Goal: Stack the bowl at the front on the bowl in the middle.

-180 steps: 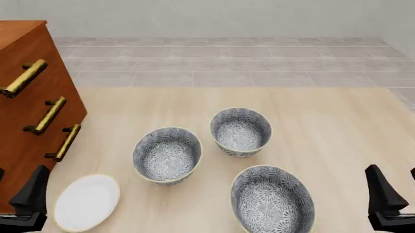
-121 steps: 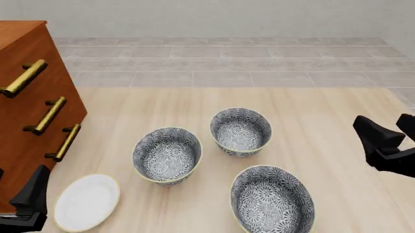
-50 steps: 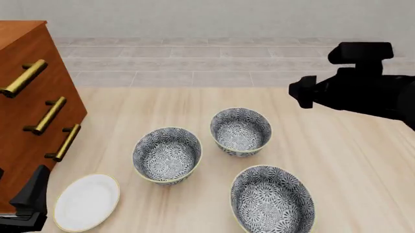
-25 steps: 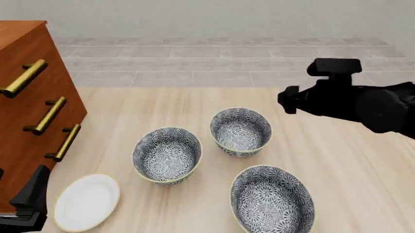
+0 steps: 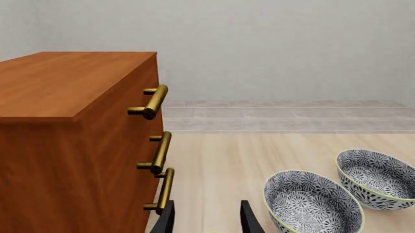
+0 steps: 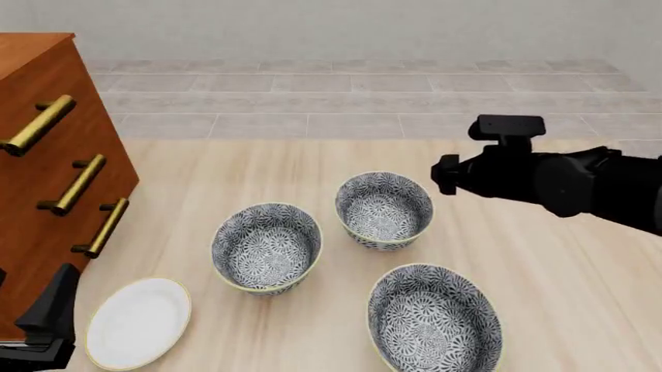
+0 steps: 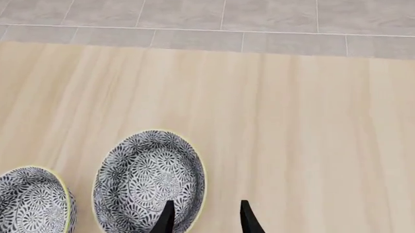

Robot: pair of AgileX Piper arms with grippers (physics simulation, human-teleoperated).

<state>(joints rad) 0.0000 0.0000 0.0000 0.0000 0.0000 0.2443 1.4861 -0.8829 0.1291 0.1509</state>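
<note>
A pale wooden table (image 6: 238,167) filled the foreground under even light. Beyond its far edge ran a floor of grey tiles (image 6: 342,97), ending at a plain light wall (image 6: 342,27). A reddish-brown drawer cabinet (image 6: 46,178) with brass handles (image 6: 77,184) stood at the left.

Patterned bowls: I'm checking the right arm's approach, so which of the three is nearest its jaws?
The far bowl, farthest from the arms' side and right of its twin. The right gripper hovers at its rim; the wide bowl sits nearest the arms.

Front: high, facing forward and down over pale wooden tabletop (image 6: 538,263) | Left wrist: low, level, beside brown wooden drawer cabinet (image 5: 71,145) | Right wrist: overhead, facing down | All share two blue-grey floral bowls.
</note>
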